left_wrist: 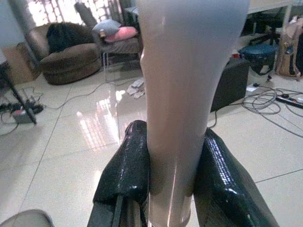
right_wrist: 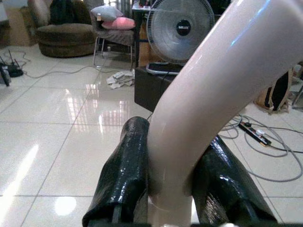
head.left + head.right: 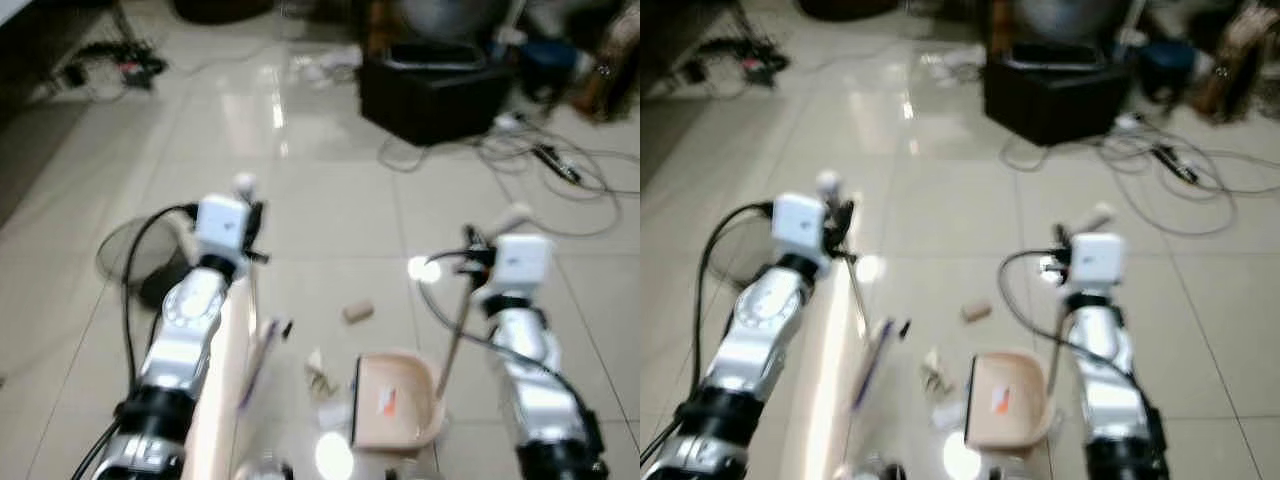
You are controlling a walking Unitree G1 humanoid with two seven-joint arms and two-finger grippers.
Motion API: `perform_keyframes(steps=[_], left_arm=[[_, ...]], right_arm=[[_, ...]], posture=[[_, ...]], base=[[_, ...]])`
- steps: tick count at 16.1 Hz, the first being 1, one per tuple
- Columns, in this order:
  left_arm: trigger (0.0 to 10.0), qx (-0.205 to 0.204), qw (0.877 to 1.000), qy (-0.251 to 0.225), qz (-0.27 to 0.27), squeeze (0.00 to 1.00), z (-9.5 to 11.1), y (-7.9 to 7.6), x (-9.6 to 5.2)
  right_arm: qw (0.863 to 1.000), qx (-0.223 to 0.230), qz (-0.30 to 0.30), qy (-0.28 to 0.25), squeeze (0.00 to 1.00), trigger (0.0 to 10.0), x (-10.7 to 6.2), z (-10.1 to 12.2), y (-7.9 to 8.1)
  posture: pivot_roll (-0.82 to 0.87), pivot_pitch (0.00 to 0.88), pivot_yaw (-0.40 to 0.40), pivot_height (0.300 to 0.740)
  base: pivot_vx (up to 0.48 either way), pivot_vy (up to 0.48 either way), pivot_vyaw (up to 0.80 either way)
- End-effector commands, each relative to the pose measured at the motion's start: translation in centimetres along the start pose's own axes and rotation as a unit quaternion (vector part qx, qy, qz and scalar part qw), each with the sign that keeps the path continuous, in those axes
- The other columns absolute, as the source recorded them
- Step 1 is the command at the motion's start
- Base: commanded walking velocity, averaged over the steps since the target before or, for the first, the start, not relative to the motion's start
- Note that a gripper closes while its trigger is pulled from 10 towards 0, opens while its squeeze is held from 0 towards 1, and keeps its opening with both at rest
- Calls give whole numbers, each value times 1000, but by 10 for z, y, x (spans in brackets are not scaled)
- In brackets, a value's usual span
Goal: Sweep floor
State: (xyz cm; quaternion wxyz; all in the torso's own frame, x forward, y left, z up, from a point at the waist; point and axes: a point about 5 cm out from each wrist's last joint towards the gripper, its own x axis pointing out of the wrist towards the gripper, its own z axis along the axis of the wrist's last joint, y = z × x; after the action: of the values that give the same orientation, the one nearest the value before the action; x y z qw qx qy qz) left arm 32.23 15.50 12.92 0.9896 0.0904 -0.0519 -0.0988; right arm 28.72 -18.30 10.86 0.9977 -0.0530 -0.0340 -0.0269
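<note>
The glossy tiled floor (image 3: 330, 200) runs back to a black box (image 3: 430, 95), with loose cables (image 3: 560, 170) to its right. Nearer, a mesh wastebasket stands beside the left arm. The left gripper (image 1: 173, 189) is clamped on the pale broom handle (image 1: 182, 94), both black fingers (image 1: 125, 165) pressed against its sides. The right gripper (image 2: 170, 179) grips the curved dustpan handle (image 2: 213, 85) the same way. The beige dustpan (image 3: 393, 400) rests on the floor between the arms, close to the right one. Just left of it lie crumpled paper bits (image 3: 318, 375) and the broom's purple head; a small brown cork-like piece (image 3: 357, 312) sits just beyond them.
</note>
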Motion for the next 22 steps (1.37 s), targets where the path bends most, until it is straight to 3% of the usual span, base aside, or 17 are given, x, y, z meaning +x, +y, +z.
perform_keyframes(steps=[1,6,10,17,22], left_arm=[[10000,14,1000,-24,-12,0,10,-4,3],[10000,5,999,-28,-15,0,11,-5,2],[10000,27,999,-18,21,0,6,12,0],[10000,25,999,-22,12,0,16,21,18],[10000,-5,1000,-11,13,0,6,18,8]], right_arm=[[1000,0,-14,-19,0,10000,-1,8,-9],[1000,-1,-12,-14,0,10000,-2,6,-9],[1000,6,-10,-26,0,10000,-1,9,-9],[997,8,-2,-73,0,10000,26,35,-22],[999,2,-15,-48,0,10000,27,19,-19]], posture=[[30,107,59,740],[32,102,56,740],[38,101,47,740],[51,110,53,740],[63,69,25,740]], base=[[337,0,0],[202,0,0],[0,0,0],[0,0,0],[0,0,0]])
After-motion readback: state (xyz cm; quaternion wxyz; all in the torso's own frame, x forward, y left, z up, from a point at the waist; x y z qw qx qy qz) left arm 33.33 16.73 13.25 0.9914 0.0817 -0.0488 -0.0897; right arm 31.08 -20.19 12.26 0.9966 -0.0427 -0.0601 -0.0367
